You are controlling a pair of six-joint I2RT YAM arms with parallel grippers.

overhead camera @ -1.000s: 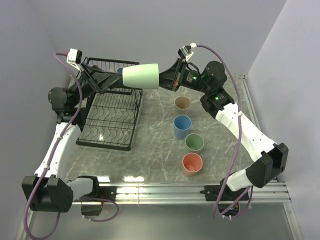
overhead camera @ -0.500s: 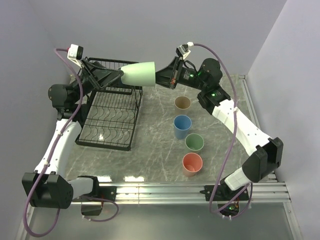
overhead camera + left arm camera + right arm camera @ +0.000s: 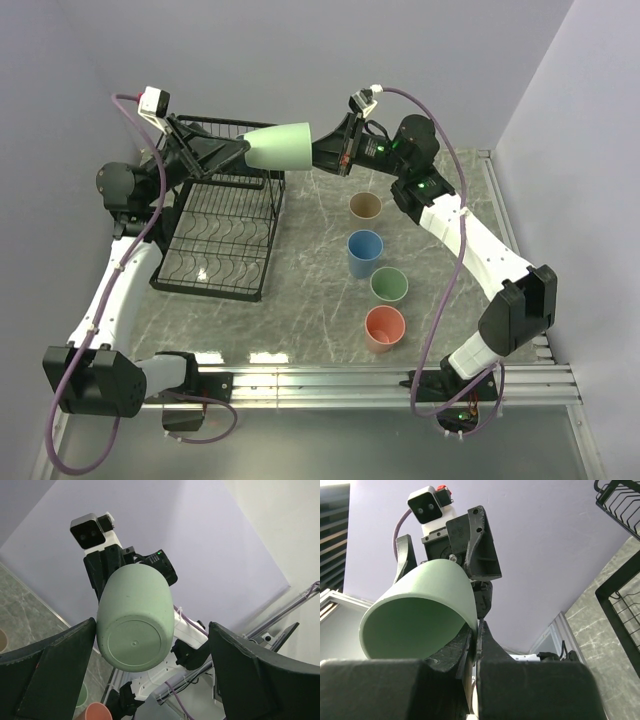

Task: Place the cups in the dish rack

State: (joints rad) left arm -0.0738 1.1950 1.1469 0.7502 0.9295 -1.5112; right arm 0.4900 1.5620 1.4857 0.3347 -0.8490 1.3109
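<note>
Currently I see the pale green cup (image 3: 280, 146) held sideways in the air by the dish rack's (image 3: 210, 290) 12 o'clock end. My right gripper (image 3: 318, 150) is pinched tight on its rim. The left gripper (image 3: 240, 152), jaws spread wide, flanks its base from 9 o'clock and grips nothing. At the rack's 3 o'clock, a beige cup (image 3: 365, 206), blue cup (image 3: 364, 250), green cup (image 3: 389, 285) and salmon cup (image 3: 385, 326) stand upright.
</note>
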